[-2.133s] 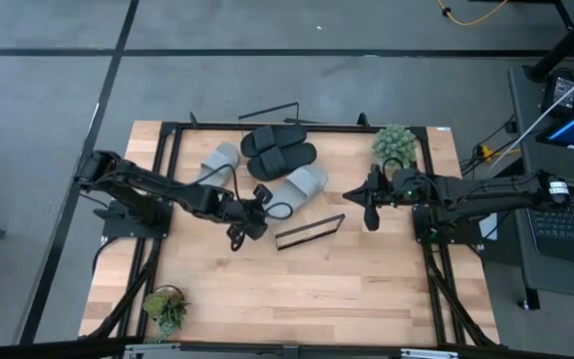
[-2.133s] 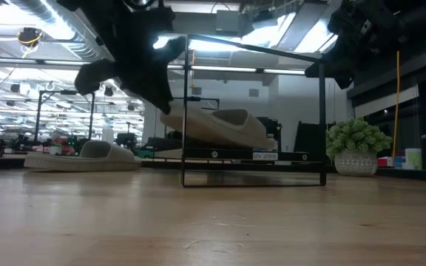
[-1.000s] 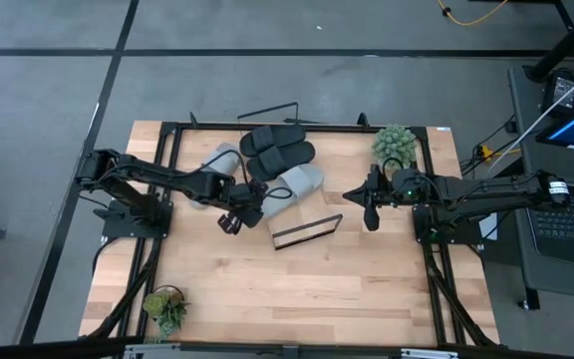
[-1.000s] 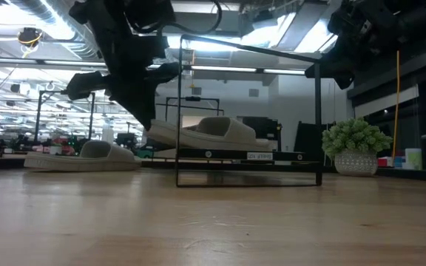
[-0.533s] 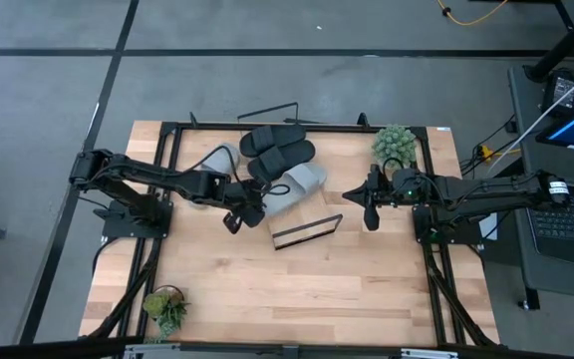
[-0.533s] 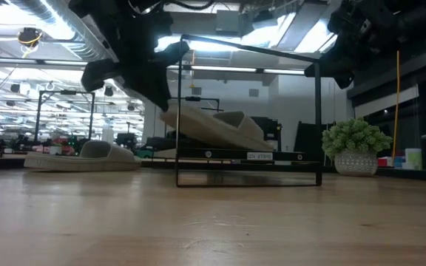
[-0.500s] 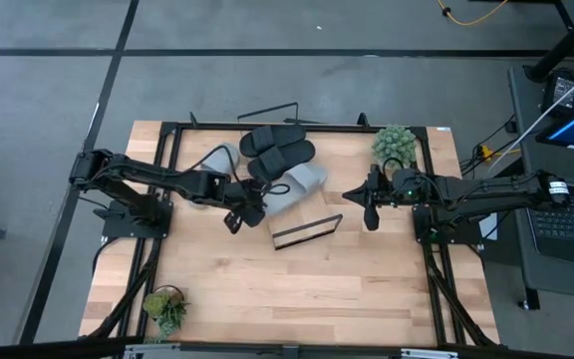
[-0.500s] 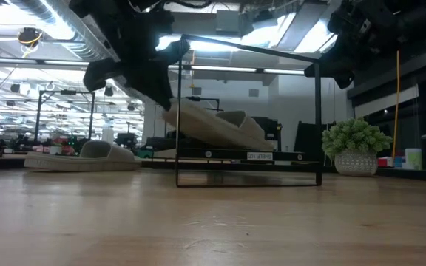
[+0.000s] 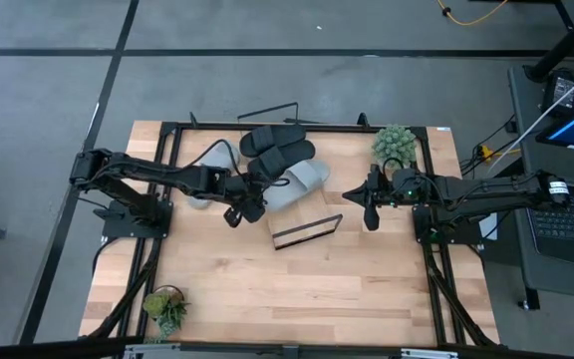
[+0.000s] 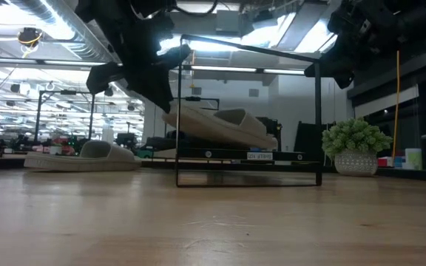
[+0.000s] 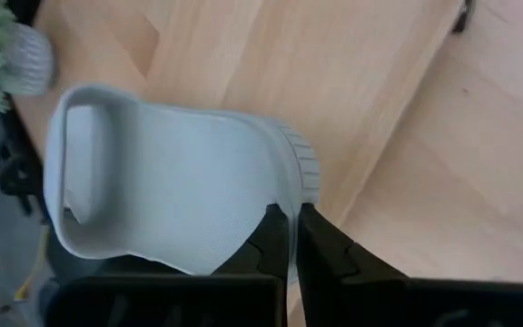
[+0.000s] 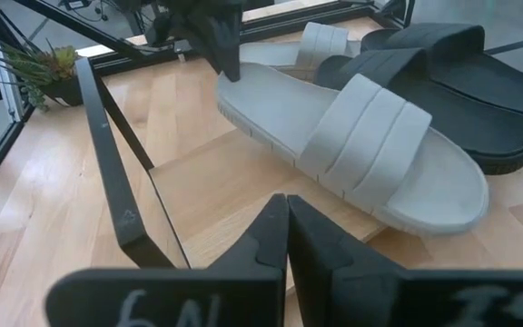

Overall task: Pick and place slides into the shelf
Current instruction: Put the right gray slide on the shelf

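Note:
A light grey slide (image 9: 299,182) lies tilted over the shelf (image 9: 307,231), a light-wood board in a thin black wire frame (image 10: 246,157). My left gripper (image 9: 253,196) is shut on its heel end. The second grey slide (image 9: 207,163) lies flat near the table's left, partly under my left arm. Two black slides (image 9: 278,147) lie side by side toward the far edge. My right gripper (image 9: 371,212) hangs shut to the right of the shelf, touching nothing; its wrist view looks across the board (image 12: 209,202) at the held slide (image 12: 352,136). My left gripper (image 11: 289,232) pinches the grey slide's heel rim (image 11: 285,187) between its two fingers. It comes slanting down from the table's left side. The heel end (image 10: 174,115) is raised, the slide tilts, and its toe end (image 10: 268,140) rests on the shelf.
One potted plant (image 9: 394,146) stands at the far right corner, close to my right arm, and a smaller plant (image 9: 165,307) at the near left corner. A black metal frame runs round the tabletop edges. Bare wood lies between the shelf and the near edge.
My left gripper has moved a little toward the far edge, still shut on the grey slide. The slide's heel end is still raised, so it still tips, while its toe end stays on the shelf.

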Action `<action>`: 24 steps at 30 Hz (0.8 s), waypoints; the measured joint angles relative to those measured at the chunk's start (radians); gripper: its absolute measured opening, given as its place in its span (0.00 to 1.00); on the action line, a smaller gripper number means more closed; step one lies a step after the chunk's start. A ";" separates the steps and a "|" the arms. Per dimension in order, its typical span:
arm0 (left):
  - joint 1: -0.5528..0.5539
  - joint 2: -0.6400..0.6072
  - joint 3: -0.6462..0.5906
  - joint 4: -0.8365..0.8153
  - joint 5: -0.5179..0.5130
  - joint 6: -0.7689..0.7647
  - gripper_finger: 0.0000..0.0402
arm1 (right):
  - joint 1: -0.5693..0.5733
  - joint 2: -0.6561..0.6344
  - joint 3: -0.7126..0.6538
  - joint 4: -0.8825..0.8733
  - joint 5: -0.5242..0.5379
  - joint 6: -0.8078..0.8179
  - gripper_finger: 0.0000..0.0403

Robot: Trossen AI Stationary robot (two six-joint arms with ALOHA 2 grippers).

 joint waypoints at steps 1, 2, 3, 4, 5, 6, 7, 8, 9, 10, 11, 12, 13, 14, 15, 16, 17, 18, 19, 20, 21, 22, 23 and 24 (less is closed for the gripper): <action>0.007 0.004 0.000 -0.004 0.006 0.000 0.00 | 0.000 0.000 0.000 0.000 0.000 0.000 0.03; 0.015 0.008 0.000 -0.006 0.008 0.000 0.00 | 0.000 0.000 0.000 0.000 0.000 -0.001 0.03; 0.021 0.009 0.000 -0.012 0.009 0.001 0.00 | 0.000 0.000 0.000 0.000 0.000 -0.001 0.03; 0.028 0.009 0.000 -0.016 0.013 0.003 0.00 | 0.000 0.000 0.000 0.000 0.000 -0.001 0.03; 0.034 0.011 0.000 -0.014 0.023 0.003 0.00 | 0.000 0.000 0.000 0.000 0.000 -0.001 0.03; 0.040 0.015 0.000 -0.014 0.034 0.003 0.00 | 0.000 0.000 0.000 0.001 0.000 -0.001 0.03; 0.048 0.018 0.000 -0.021 0.044 0.002 0.00 | 0.000 0.000 0.000 0.001 0.000 -0.001 0.03; 0.054 0.018 0.000 -0.031 0.048 0.001 0.00 | 0.000 0.000 0.000 0.001 0.000 -0.001 0.03; 0.060 0.017 0.000 -0.035 0.052 0.000 0.00 | 0.000 0.000 0.000 0.001 0.000 -0.001 0.03; 0.064 0.017 0.000 -0.038 0.054 0.000 0.00 | 0.000 0.000 0.000 0.001 0.000 -0.001 0.03; 0.068 0.017 0.000 -0.046 0.054 0.000 0.00 | 0.000 0.000 0.000 0.003 0.000 -0.001 0.03; 0.072 0.017 0.000 -0.054 0.054 -0.006 0.00 | 0.000 0.000 0.000 0.005 0.000 -0.001 0.03; 0.077 0.017 0.000 -0.057 0.056 -0.015 0.00 | 0.000 0.000 0.000 0.005 0.000 0.000 0.03; 0.082 0.017 0.000 -0.061 0.059 -0.020 0.00 | 0.000 0.000 0.000 0.005 0.000 0.000 0.03; 0.085 0.017 0.000 -0.066 0.063 -0.021 0.00 | 0.000 0.000 0.000 0.005 0.000 0.000 0.03; 0.090 0.017 0.000 -0.073 0.068 -0.022 0.00 | 0.000 0.000 0.000 0.006 0.000 -0.001 0.03; 0.096 0.017 0.000 -0.081 0.073 -0.023 0.01 | 0.000 0.000 0.000 0.006 0.000 -0.001 0.03; 0.099 0.017 0.000 -0.092 0.074 -0.023 0.01 | 0.000 0.000 0.000 0.006 0.000 0.000 0.03; 0.103 0.017 0.000 -0.102 0.073 -0.024 0.01 | 0.000 0.000 0.000 0.006 0.000 0.000 0.03; 0.105 0.017 0.000 -0.109 0.073 -0.026 0.01 | 0.000 0.000 0.000 0.007 0.000 0.000 0.03; 0.108 0.017 0.000 -0.112 0.074 -0.034 0.00 | 0.000 0.000 0.000 0.007 0.000 0.000 0.03; 0.111 0.017 0.000 -0.115 0.075 -0.049 0.00 | 0.000 0.000 0.000 0.008 0.000 0.000 0.03; 0.114 0.017 0.000 -0.117 0.078 -0.062 0.00 | 0.000 0.000 0.000 0.010 0.000 0.000 0.03; 0.116 0.017 0.000 -0.118 0.082 -0.069 0.01 | 0.000 0.000 0.000 0.011 0.000 0.001 0.03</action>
